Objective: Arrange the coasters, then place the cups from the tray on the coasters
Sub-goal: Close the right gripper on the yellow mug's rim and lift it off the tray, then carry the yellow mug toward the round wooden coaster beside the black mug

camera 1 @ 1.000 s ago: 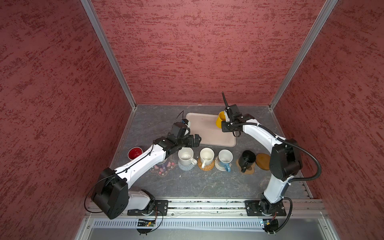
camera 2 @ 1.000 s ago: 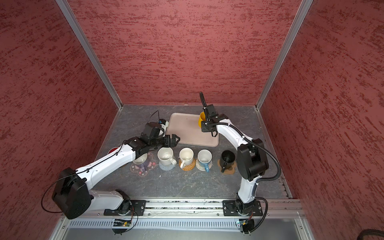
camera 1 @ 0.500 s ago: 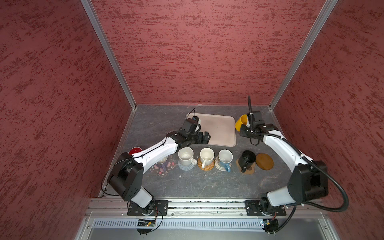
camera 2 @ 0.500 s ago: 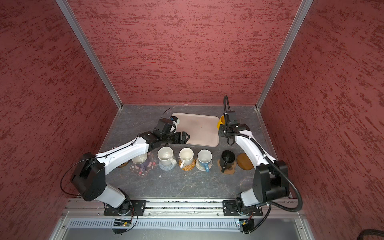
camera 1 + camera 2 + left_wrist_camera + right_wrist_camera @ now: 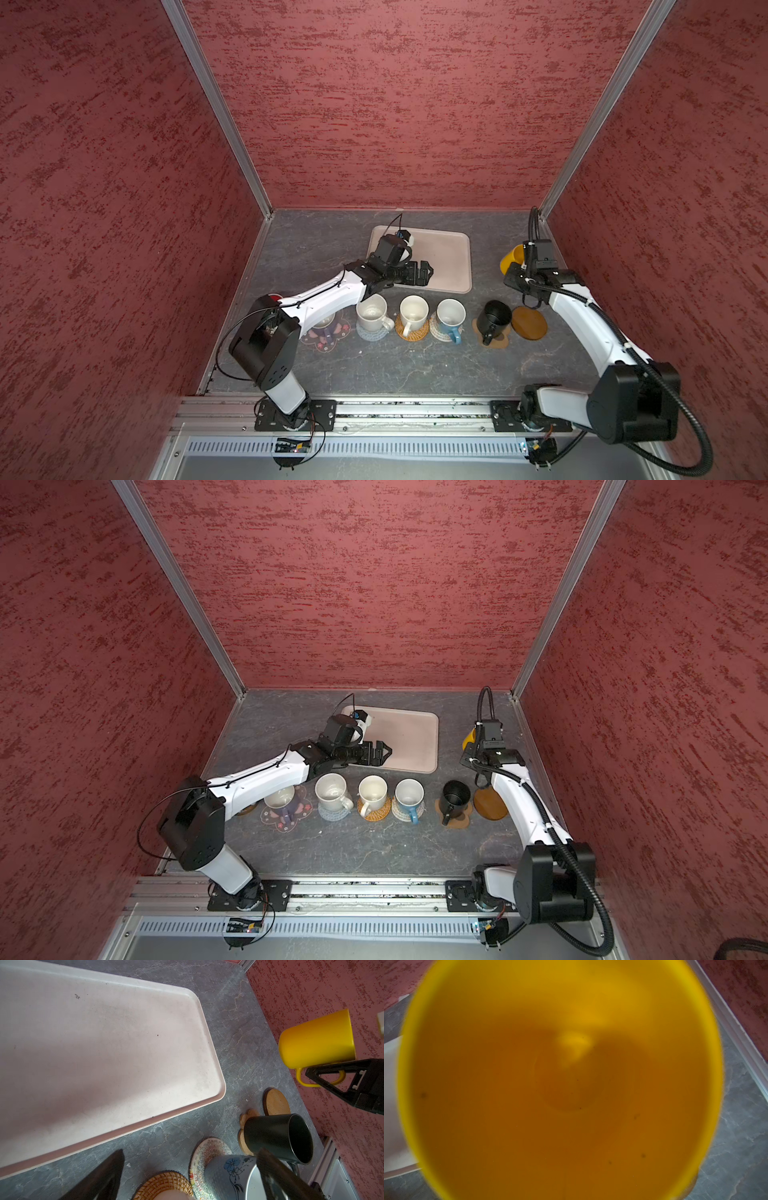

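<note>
Table (image 5: 415,374): grey marbled surface enclosed by red walls; carries all items listed below.
Tray (image 5: 451,253): lies flat at the rear centre of the table in both top views (image 5: 415,737); its pale floor fills much of the left wrist view (image 5: 104,1043).
Left gripper (image 5: 428,272): jaws spread wide, gripping no object; positioned over the tray's near edge, behind the row of cups.
Right gripper (image 5: 311,1073): jaws clamped on the handle of the yellow cup; located near the right rear corner of the table.
Yellow cup (image 5: 510,259): held tilted, to the right of the tray and apart from it, behind the wooden disc; its interior fills the right wrist view (image 5: 560,1084).
Black cup (image 5: 494,318): upright on the paw coaster (image 5: 496,343); handle toward the front.
Light blue cup (image 5: 451,316): upright on the beige woven coaster (image 5: 434,329).
Cream cup (image 5: 413,309): upright on the orange-tan woven coaster (image 5: 419,334).
White cup (image 5: 372,311): upright on the grey-blue woven coaster (image 5: 370,336).
Pale cup (image 5: 279,796): stands on the pink flower coaster (image 5: 286,825), partly under the left arm.
Red-inside cup (image 5: 273,296): left end of the row, mostly hidden by the left arm; what it stands on cannot be determined.
Wooden disc (image 5: 530,323): flat on the table, just beside the paw coaster; top face fully exposed.
</note>
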Robot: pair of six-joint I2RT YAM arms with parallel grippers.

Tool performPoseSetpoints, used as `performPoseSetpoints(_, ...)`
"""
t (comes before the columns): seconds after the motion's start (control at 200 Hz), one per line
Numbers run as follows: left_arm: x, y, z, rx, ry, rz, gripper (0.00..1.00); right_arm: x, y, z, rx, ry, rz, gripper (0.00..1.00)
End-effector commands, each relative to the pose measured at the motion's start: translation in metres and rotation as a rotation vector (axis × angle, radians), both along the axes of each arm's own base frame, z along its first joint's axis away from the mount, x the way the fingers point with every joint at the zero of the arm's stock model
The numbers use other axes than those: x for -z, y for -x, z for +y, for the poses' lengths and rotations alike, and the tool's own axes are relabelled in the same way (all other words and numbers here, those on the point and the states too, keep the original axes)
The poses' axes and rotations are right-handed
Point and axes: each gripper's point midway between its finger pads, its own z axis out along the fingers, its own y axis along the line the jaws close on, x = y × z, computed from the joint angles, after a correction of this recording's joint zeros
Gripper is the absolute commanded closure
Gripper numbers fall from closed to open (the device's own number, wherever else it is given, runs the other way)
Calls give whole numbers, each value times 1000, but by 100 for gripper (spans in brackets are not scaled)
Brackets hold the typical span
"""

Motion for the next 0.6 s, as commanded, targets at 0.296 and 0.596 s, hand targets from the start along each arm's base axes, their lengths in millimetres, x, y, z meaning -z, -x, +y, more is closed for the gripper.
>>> performPoseSetpoints(0.296,10,0,0,4,11,-5,0,-6,25,-36,185,-35,-47,100)
performPoseSetpoints(0.596,19,1,6,-3,16,1,0,18,52,-40,254,-73,6,100)
